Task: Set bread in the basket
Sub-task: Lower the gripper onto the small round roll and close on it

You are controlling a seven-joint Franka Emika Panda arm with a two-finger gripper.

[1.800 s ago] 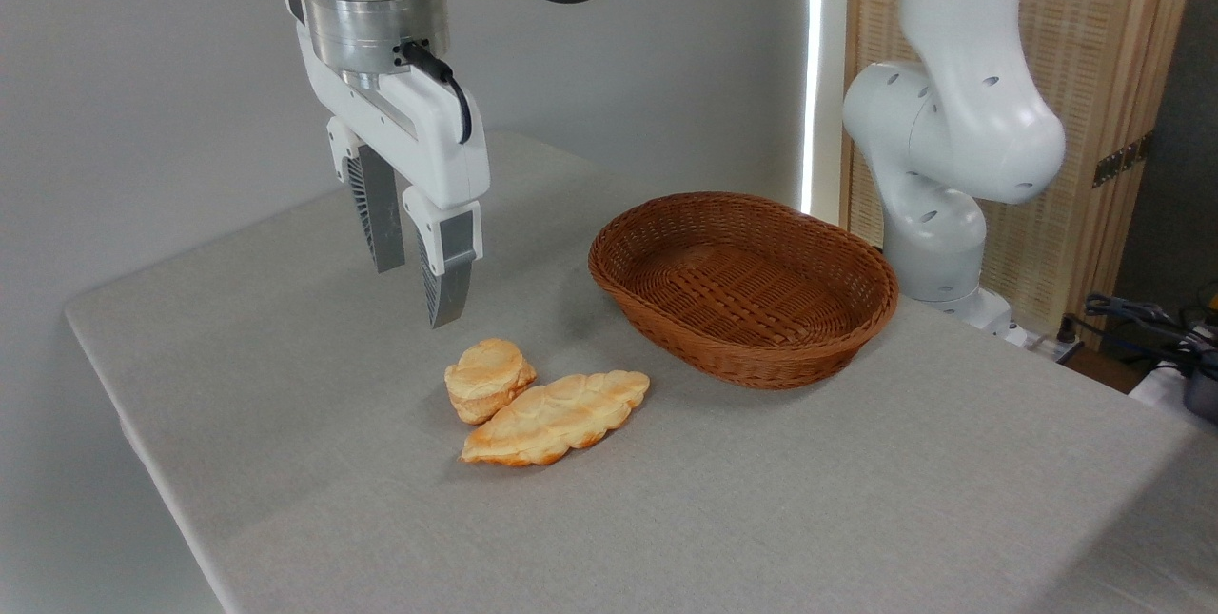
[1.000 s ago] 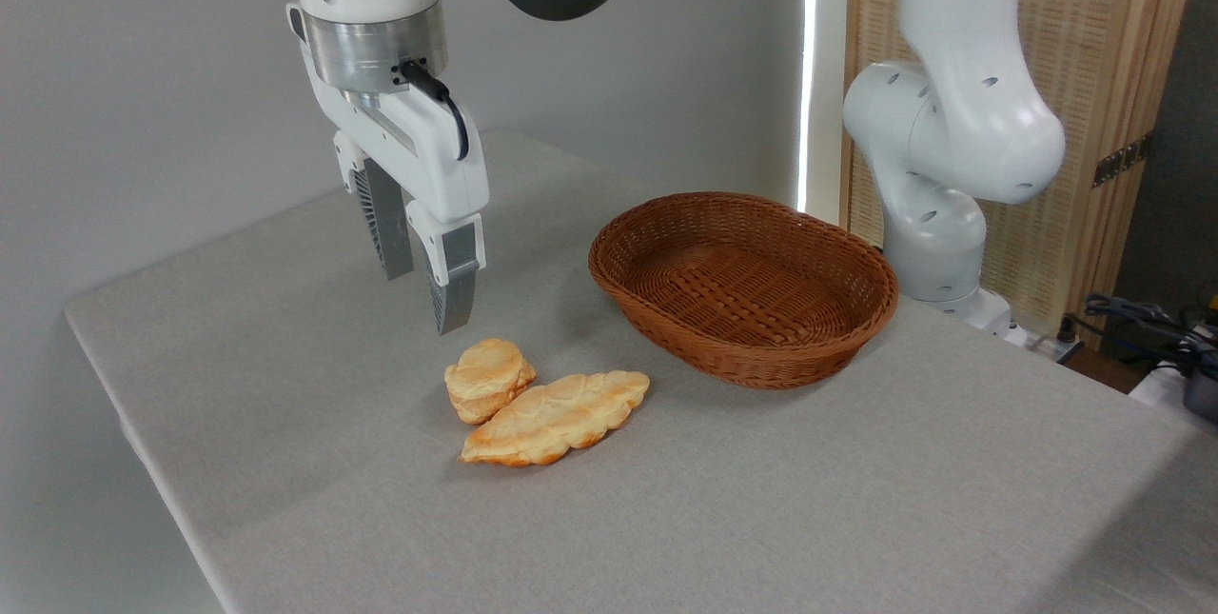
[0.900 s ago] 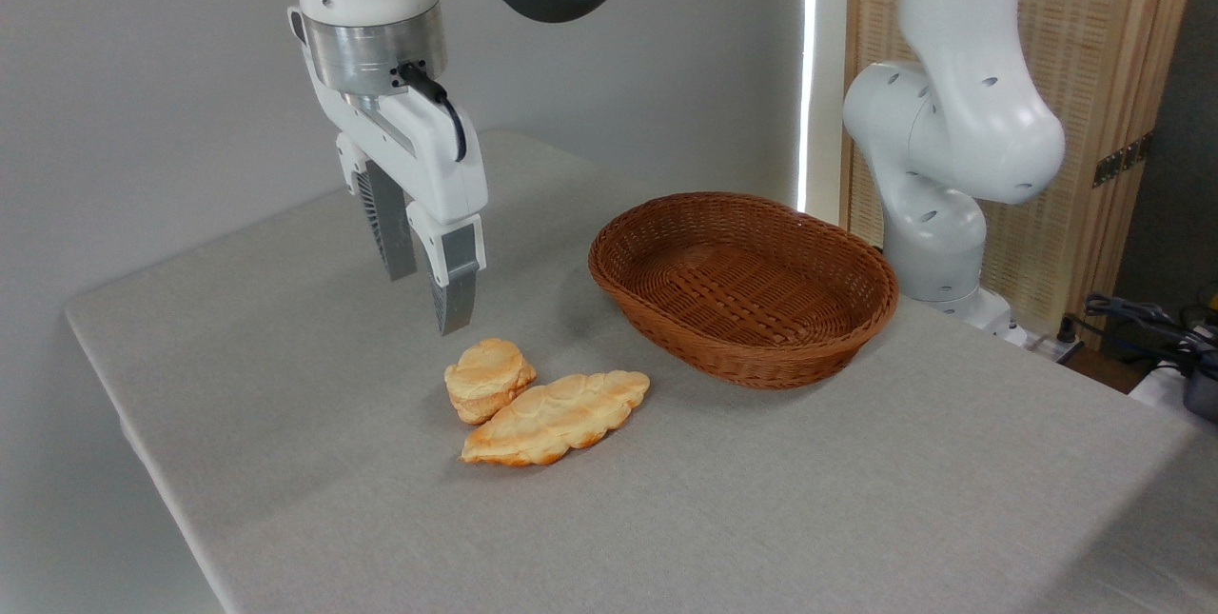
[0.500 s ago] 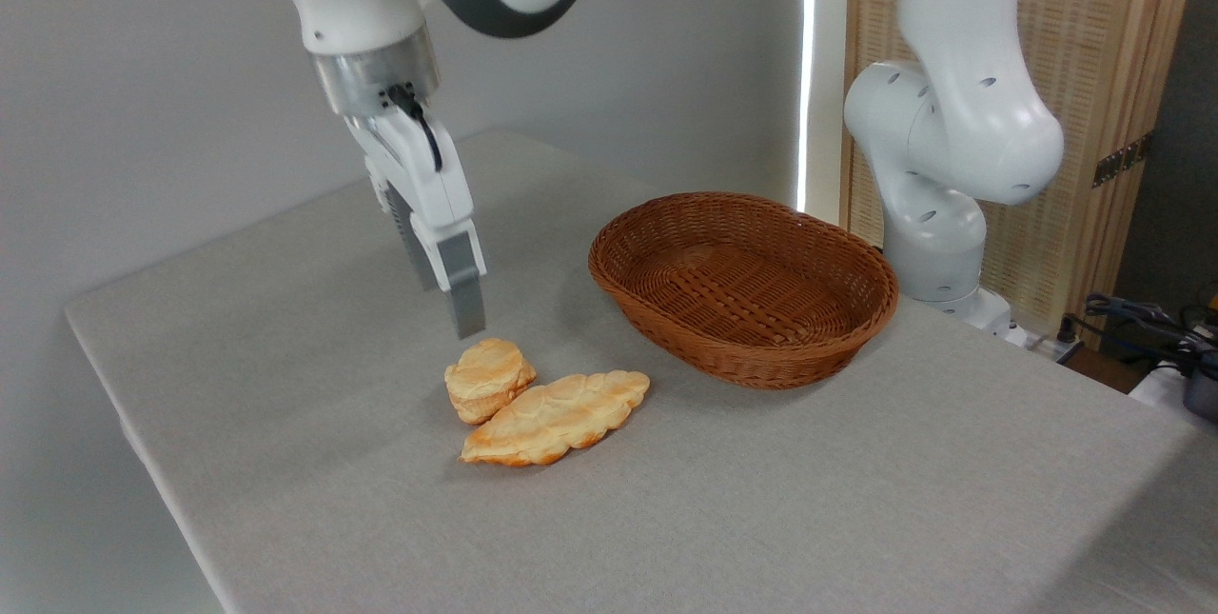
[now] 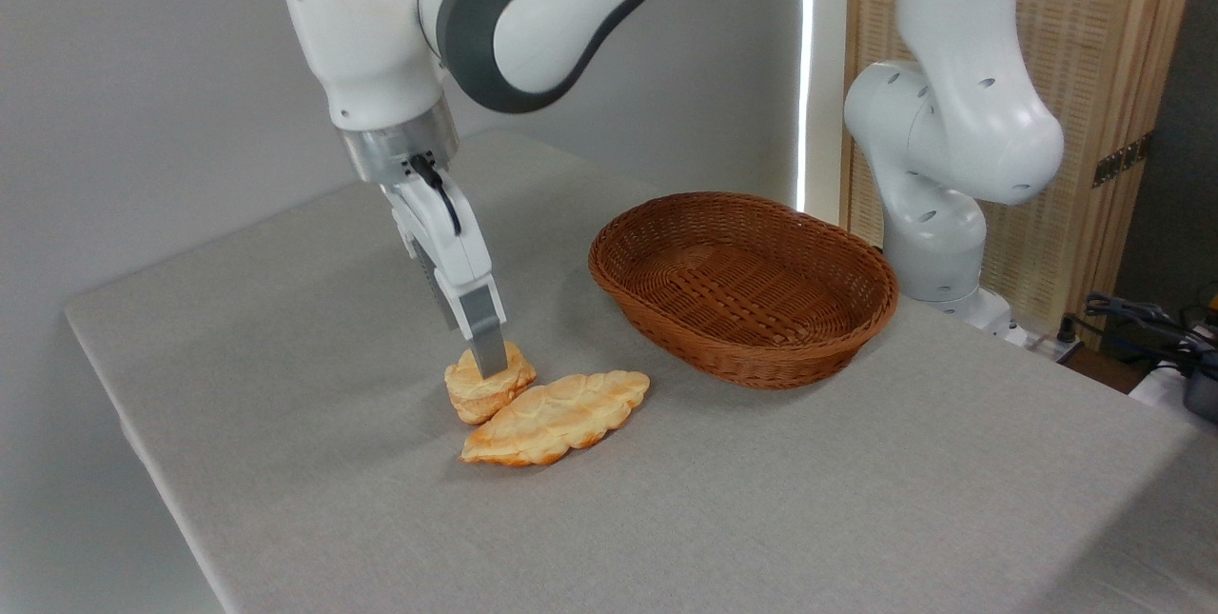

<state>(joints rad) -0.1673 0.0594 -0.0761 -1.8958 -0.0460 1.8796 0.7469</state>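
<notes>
The pick-up step is in hand: the pincer (image 5: 488, 365) is coming down just above the small round roll (image 5: 487, 385) on the table (image 5: 809, 490), its spread hidden edge-on, and next must pinch it, clear the braided bread (image 5: 557, 417), and reach the empty wicker basket (image 5: 743, 287).

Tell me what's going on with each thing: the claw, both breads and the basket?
gripper: coming down just above the small bread, open or shut unclear.
small bread: on the table, not lifted.
long bread: flat, touching the small one.
basket: upright, empty.
</notes>
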